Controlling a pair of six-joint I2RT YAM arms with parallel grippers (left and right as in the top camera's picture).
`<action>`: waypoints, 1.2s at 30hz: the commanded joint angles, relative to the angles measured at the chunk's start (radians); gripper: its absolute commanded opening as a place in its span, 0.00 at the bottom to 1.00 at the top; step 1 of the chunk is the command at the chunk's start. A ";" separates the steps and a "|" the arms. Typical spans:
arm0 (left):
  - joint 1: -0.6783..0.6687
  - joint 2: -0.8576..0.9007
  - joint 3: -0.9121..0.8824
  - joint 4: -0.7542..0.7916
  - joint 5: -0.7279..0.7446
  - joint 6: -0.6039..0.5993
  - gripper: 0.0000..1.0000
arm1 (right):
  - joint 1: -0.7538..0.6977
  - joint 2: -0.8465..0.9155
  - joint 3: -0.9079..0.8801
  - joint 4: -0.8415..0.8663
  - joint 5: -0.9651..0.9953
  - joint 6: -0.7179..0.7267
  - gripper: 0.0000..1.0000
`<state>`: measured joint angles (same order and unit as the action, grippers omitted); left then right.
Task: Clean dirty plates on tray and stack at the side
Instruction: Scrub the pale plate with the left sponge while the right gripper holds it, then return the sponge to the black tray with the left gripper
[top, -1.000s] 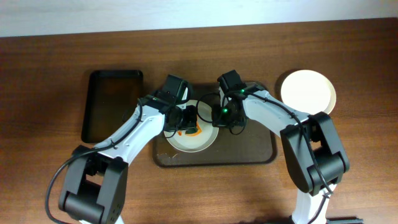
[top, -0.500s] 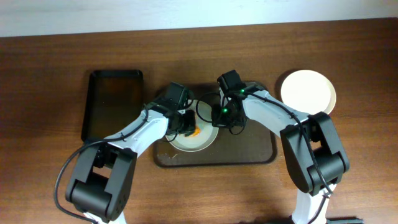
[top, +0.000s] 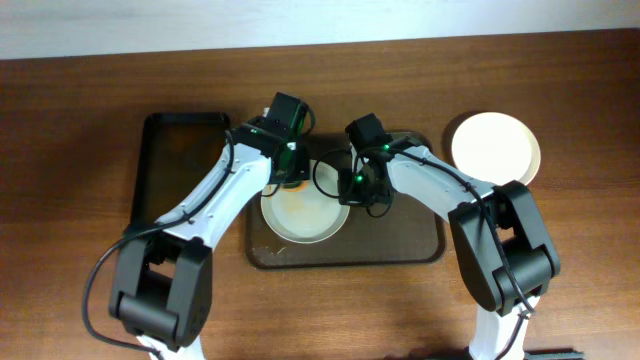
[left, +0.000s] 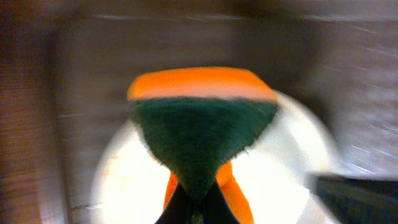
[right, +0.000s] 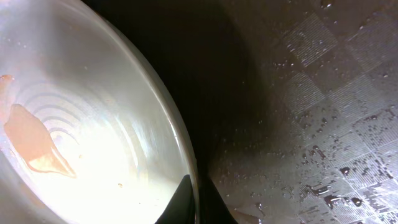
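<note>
A white plate (top: 305, 215) lies at the left end of the dark brown tray (top: 400, 245). My left gripper (top: 290, 175) hovers over the plate's far-left rim. In the left wrist view the left gripper (left: 196, 208) is shut on an orange sponge (left: 202, 124) with a green scouring face, above the blurred plate (left: 124, 180). My right gripper (top: 350, 192) is at the plate's right rim. The right wrist view shows the right gripper (right: 198, 199) shut on that rim, an orange sauce smear (right: 31, 143) inside the plate (right: 93, 124), and the wet tray (right: 311, 93) beside it.
A plain white plate (top: 495, 147) sits on the wooden table right of the tray. A smaller black tray (top: 180, 165) lies to the left, close to my left arm. Water drops cover the brown tray's textured base.
My left gripper has swept the sponge from the plate's middle to its far-left rim, uncovering the plate's centre. My right gripper has stayed on the rim.
</note>
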<state>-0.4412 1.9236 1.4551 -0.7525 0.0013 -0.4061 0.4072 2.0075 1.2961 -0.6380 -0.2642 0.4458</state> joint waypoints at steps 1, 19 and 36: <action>-0.022 0.087 -0.018 0.016 0.237 0.041 0.00 | -0.010 0.030 -0.017 -0.012 0.100 0.004 0.04; 0.019 0.204 0.129 -0.220 -0.746 -0.046 0.00 | -0.010 0.030 -0.017 -0.037 0.185 0.004 0.04; 0.604 0.139 0.284 -0.399 0.151 0.124 0.00 | 0.235 -0.134 0.544 -0.632 0.971 -0.109 0.04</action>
<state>0.1207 2.0850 1.7870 -1.1820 -0.0170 -0.3637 0.5488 1.9018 1.8133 -1.2613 0.4244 0.3374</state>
